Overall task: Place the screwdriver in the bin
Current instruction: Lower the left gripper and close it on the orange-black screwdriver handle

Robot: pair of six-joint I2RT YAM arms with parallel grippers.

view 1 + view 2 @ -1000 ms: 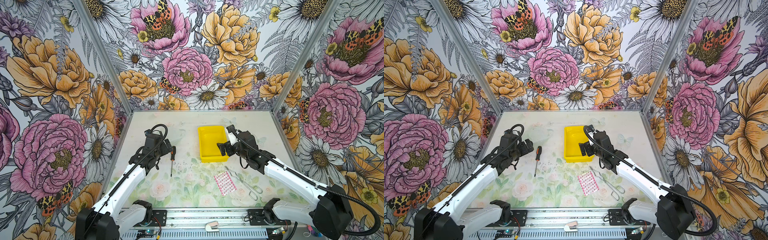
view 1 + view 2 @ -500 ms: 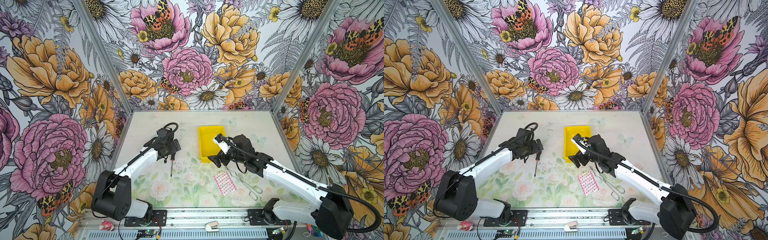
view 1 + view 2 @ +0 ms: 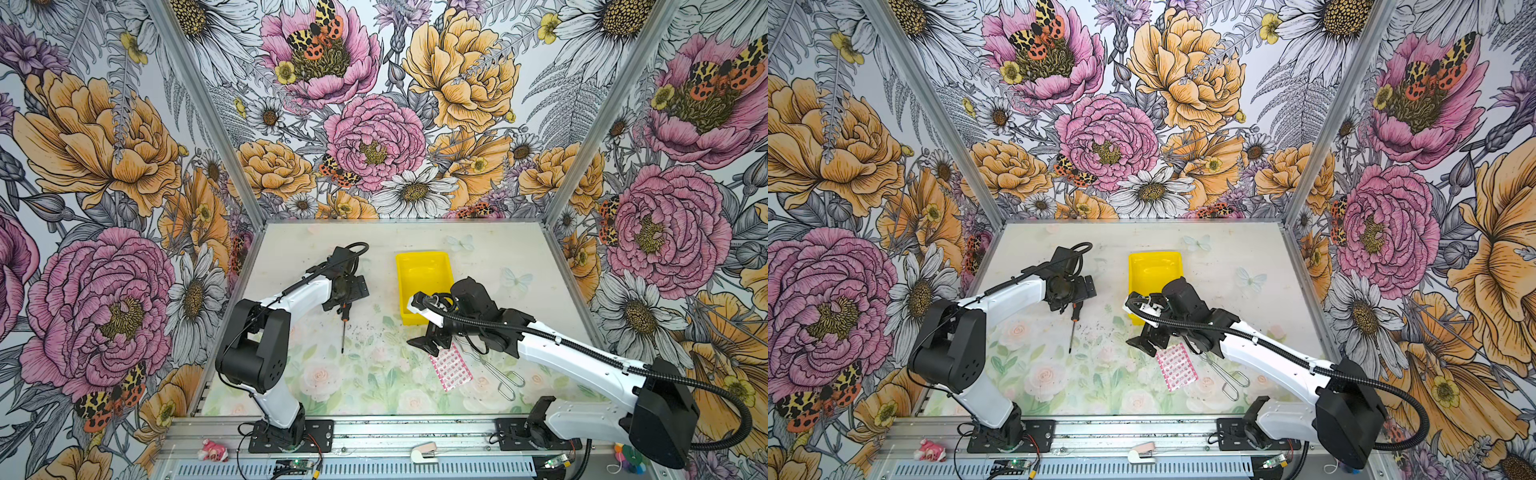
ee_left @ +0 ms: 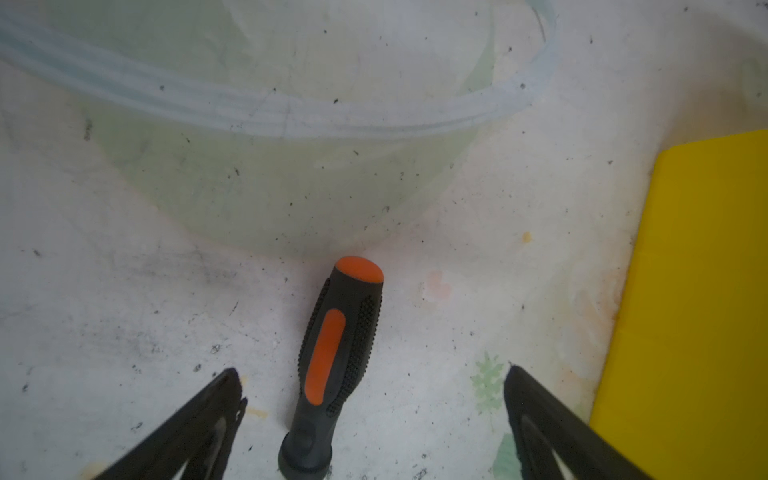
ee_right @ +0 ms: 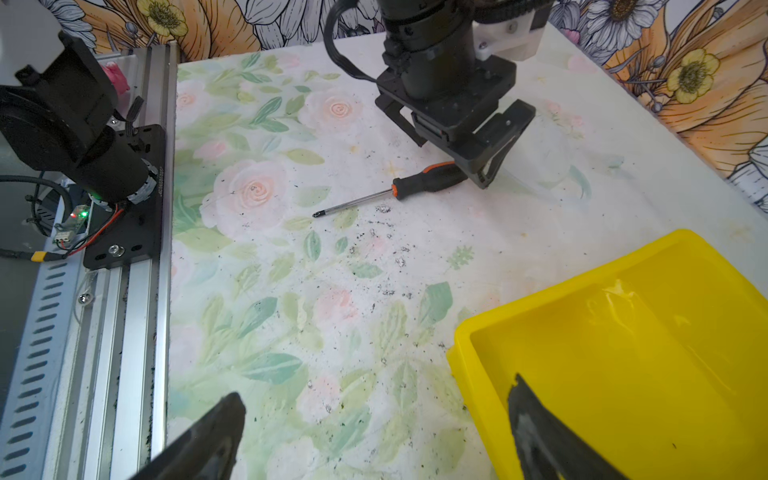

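On the flowered mat (image 3: 374, 374), well left of the yellow bin (image 3: 422, 254), the screwdriver (image 3: 343, 328) lies flat, its shaft pointing toward the front rail. The left gripper (image 4: 372, 372) hangs over the black-and-orange handle, jaws spread wide to either side, gripping nothing. The right gripper (image 5: 376, 390), likewise spread and empty, hovers by the bin's front corner.

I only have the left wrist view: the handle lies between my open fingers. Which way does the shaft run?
Observer: In both top views the screwdriver lies flat, shaft pointing toward the front rail, handle under the left gripper.
Operator: Anything in the bin?
Observer: Nothing shows inside the bin, though the right arm hides its near end.
Operator: Where's the right gripper?
Observer: The right gripper is open, by the bin's near end, clear of the screwdriver.
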